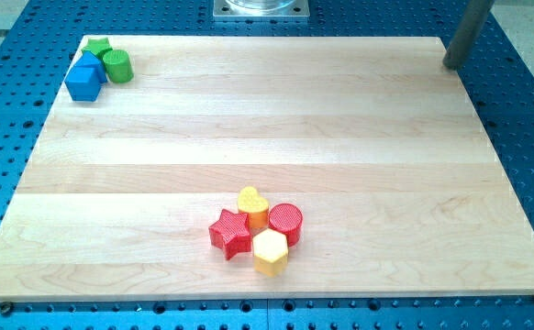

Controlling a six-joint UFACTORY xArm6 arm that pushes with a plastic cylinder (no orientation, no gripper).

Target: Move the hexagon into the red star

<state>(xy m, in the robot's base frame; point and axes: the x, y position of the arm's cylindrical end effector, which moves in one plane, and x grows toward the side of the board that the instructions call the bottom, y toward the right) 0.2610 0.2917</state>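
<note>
Camera view: my tip point(450, 65) sits at the upper right, at the wooden board's edge, touching nothing, well apart from every block. Lower centre, the yellow hexagon point(270, 252) touches the red star point(230, 233), beside a red cylinder point(285, 222) and yellow heart point(252, 205). Upper left: blue block point(85, 79), green cylinder point(117, 65), green star point(98, 47).

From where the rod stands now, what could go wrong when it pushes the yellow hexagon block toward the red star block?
1. The yellow hexagon block already sits close against the red star block, the red cylinder block and the yellow heart block; a push may scatter them all.
2. My tip stands at the view's top right, far from the cluster, so a straight approach would probably meet the cylinder or the heart first.
3. The cluster lies near the wooden board's bottom edge; a block might slide off.
</note>
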